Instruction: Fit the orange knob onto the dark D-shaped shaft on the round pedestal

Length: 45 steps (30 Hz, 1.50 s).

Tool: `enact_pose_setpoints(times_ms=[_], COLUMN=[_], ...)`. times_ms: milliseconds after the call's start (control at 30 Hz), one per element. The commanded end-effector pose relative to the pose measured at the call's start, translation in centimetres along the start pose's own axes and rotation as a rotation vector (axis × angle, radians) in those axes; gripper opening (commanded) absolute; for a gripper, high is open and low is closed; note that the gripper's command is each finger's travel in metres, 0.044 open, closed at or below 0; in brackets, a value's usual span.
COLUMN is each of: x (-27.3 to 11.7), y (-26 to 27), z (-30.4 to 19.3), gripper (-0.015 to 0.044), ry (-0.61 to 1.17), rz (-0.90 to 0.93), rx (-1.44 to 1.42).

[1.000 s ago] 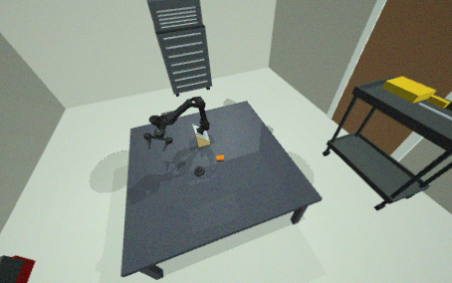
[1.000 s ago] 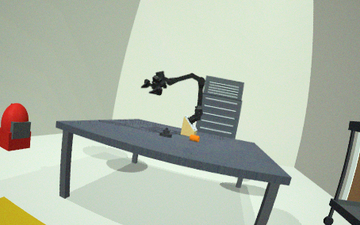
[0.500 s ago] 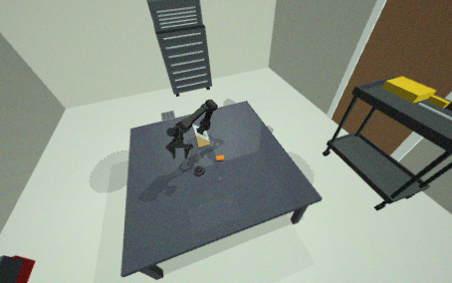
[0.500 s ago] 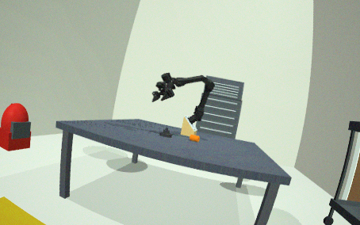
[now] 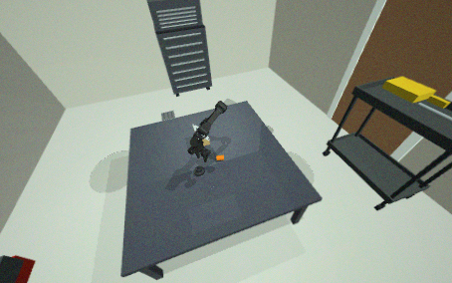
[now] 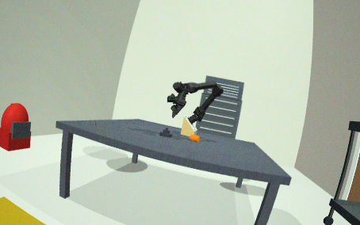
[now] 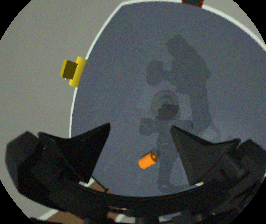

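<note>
The orange knob (image 5: 220, 157) (image 6: 194, 138) (image 7: 148, 160) lies on its side on the table. In the wrist view one darker round end faces the upper right. The dark round pedestal (image 5: 199, 171) (image 6: 165, 134) (image 7: 165, 102) stands a short way from it, with the shaft pointing up; the shaft's flat side cannot be made out. My gripper (image 5: 202, 158) (image 6: 170, 108) (image 7: 141, 127) is wide open and empty, high above the table near the pedestal and knob. In the wrist view the knob shows between and below the two fingers, and the pedestal farther up, beyond the fingertips.
The dark table (image 5: 149, 224) (image 6: 99, 128) (image 7: 109, 75) carries everything. A tan wedge-shaped block (image 5: 206, 142) (image 6: 187, 127) stands at the arm's base, close to the knob. A cart (image 5: 363, 159) and a drawer cabinet (image 5: 184, 60) (image 6: 218, 115) stand off the table.
</note>
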<state>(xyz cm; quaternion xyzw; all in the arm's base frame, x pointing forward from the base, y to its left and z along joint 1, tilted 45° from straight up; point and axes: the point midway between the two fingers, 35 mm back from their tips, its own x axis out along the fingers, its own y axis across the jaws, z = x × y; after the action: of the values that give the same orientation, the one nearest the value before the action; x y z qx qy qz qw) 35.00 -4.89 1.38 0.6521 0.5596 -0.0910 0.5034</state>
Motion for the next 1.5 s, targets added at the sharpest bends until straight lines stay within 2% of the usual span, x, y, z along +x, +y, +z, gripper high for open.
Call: enact_pose_setpoints(times_ms=[0, 333, 700, 867, 1467], x=[1.7, 2.4, 2.4, 4.5, 6.7], y=[-0.2, -2.3, -2.3, -3.1, -3.9], z=[-7.1, -16.5, -16.6, -17.1, -17.6], gripper=[0.044, 0.044, 0.044, 0.044, 0.044], ry=[0.087, 0.11, 0.11, 0.111, 0.11], rz=[-0.157, -0.414, -0.416, -0.416, -0.416], rx=[0.276, 0.631, 0.634, 0.634, 0.634])
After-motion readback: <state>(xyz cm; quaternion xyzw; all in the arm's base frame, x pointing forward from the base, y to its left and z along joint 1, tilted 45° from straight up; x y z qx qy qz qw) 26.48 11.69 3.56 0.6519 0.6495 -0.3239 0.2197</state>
